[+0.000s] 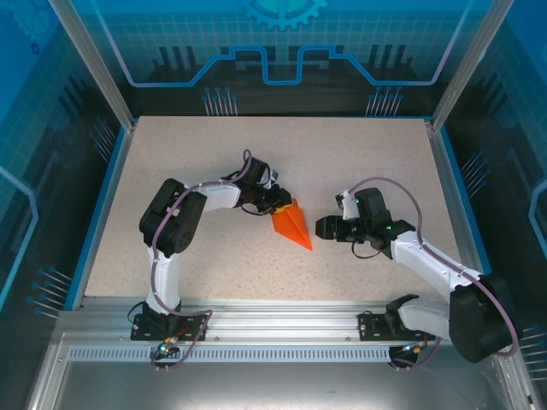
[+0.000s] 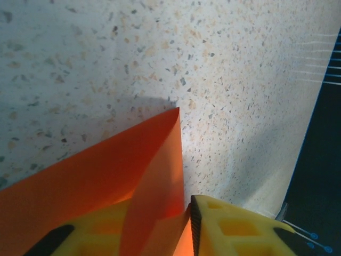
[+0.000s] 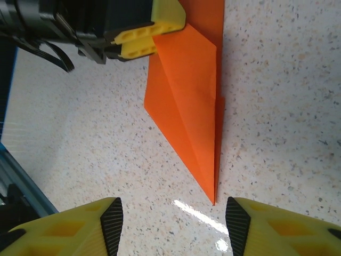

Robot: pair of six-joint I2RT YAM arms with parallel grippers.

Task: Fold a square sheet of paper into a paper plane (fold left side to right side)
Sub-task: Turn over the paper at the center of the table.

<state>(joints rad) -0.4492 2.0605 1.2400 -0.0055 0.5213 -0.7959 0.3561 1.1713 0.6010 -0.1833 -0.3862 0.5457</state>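
Paper plane: the paper plane [image 1: 292,224] is a slim orange-red dart, only part folded. It lies near the middle of the desk [image 1: 385,171], wide end toward the left arm and pointed tip toward the right arm.
Left gripper: the left gripper [image 1: 282,205] sits at the wide end. Its yellow fingers [image 2: 224,226] are drawn close together with a flap of the paper between them, so they appear to be closing on it.
Right gripper: the right gripper [image 3: 174,213] is low over the desk just beyond the tip. Its fingers are spread, empty and apart from the paper.
Step in hand: probably a side fold, with the left arm taking hold of the flap to carry it over the centre crease.
Next move: it calls for a steady pinch and a sweep across to the right side. The right gripper would likely need to press the tip down so the dart does not slide or twist.
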